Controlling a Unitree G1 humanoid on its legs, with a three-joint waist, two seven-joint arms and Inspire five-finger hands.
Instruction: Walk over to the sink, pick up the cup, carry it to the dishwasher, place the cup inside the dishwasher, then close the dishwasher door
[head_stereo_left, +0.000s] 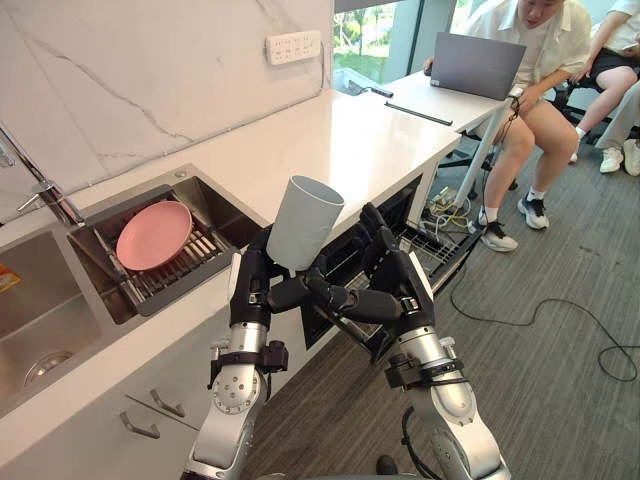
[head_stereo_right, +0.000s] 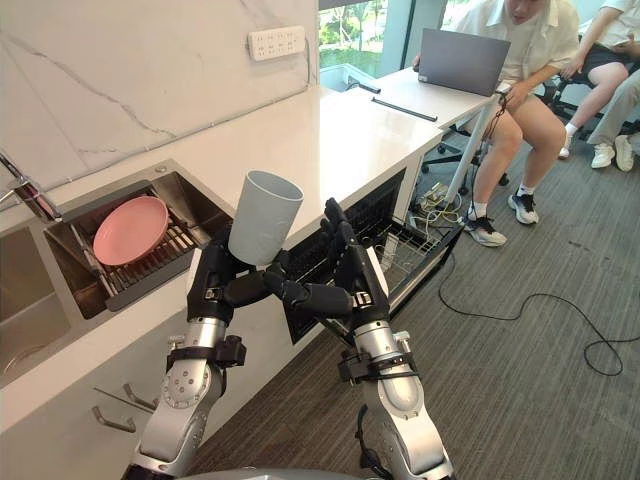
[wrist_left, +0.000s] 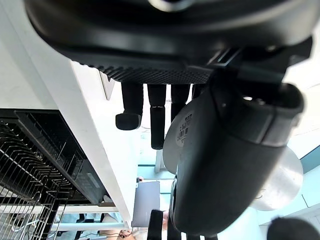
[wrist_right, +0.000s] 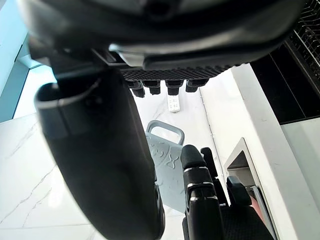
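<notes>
While your left robot hand (head_stereo_left: 252, 287) curls round the base of the grey cup (head_stereo_left: 305, 222) just off the counter's (head_stereo_left: 330, 140) front edge, your right robot hand (head_stereo_left: 400, 282) hovers beside it, fingers straight.

Pink plate (head_stereo_left: 153, 235) on drying rack (head_stereo_left: 188, 264); laptop (head_stereo_left: 477, 65) on white table (head_stereo_left: 425, 98).
</notes>
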